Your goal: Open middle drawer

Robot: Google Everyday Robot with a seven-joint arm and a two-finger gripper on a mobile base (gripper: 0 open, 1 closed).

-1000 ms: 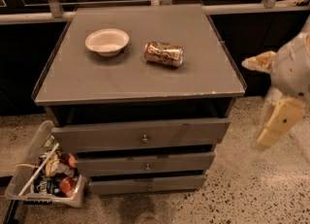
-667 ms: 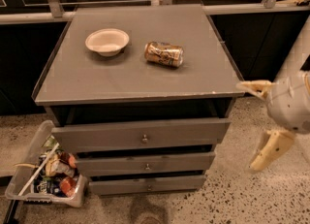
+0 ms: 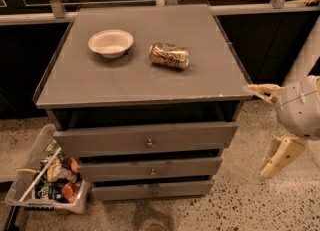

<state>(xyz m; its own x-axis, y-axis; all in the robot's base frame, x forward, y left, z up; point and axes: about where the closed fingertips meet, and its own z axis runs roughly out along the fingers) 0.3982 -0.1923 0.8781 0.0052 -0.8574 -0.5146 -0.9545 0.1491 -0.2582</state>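
Observation:
The middle drawer (image 3: 150, 168) is the second grey front of the cabinet, with a small round metal knob (image 3: 152, 172) at its centre. It looks pushed in, about flush with the drawer fronts above and below it. My gripper (image 3: 268, 125) hangs in the air to the right of the cabinet, a little above the height of the cabinet top. It is open and empty, with one cream finger (image 3: 261, 91) pointing left near the cabinet's top corner and the other finger (image 3: 281, 157) pointing down. It touches nothing.
The top drawer (image 3: 146, 138) and bottom drawer (image 3: 152, 191) have similar knobs. On the cabinet top (image 3: 135, 75) sit a white bowl (image 3: 110, 42) and a can lying on its side (image 3: 169, 55). A clear bin of packets (image 3: 47, 180) stands on the floor at the left.
My gripper has moved downward along the cabinet's right side, but is still a little above the height of the cabinet top. The drawers, bowl and can have not moved.

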